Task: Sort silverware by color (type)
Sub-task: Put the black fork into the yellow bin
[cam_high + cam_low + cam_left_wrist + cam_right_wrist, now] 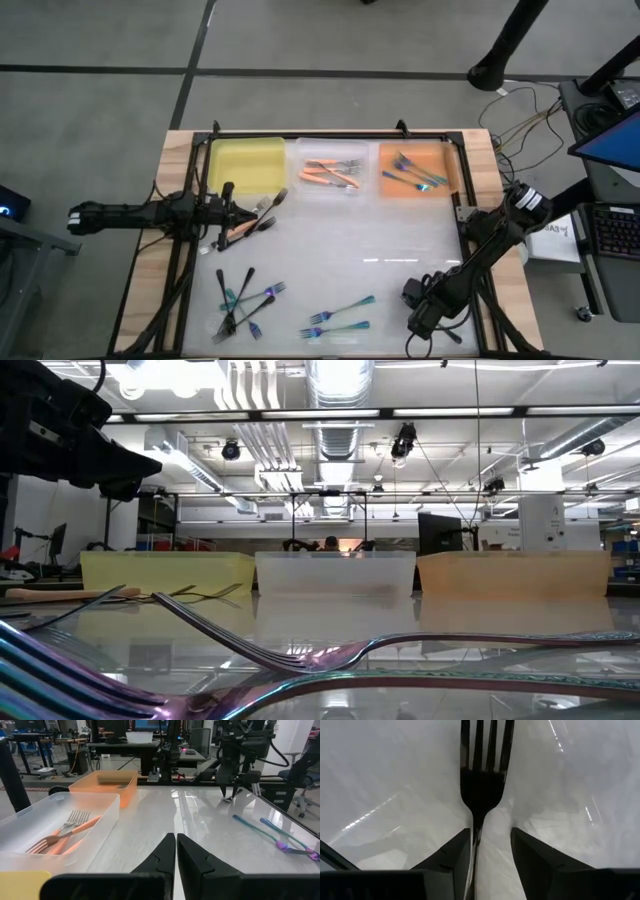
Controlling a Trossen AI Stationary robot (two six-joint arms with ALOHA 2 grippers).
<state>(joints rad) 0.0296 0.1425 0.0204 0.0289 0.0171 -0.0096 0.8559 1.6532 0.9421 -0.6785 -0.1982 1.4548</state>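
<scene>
Right gripper [491, 851]: fingers spread astride black fork [482, 780]; risk: flat fork slips at closing. Left gripper [176, 855]: pressed together.

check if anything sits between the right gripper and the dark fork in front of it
Nothing visible does. In the right wrist view the dark fork already has its handle running between the open fingers of the right gripper, close to one finger, with only bare white table around it.
</scene>
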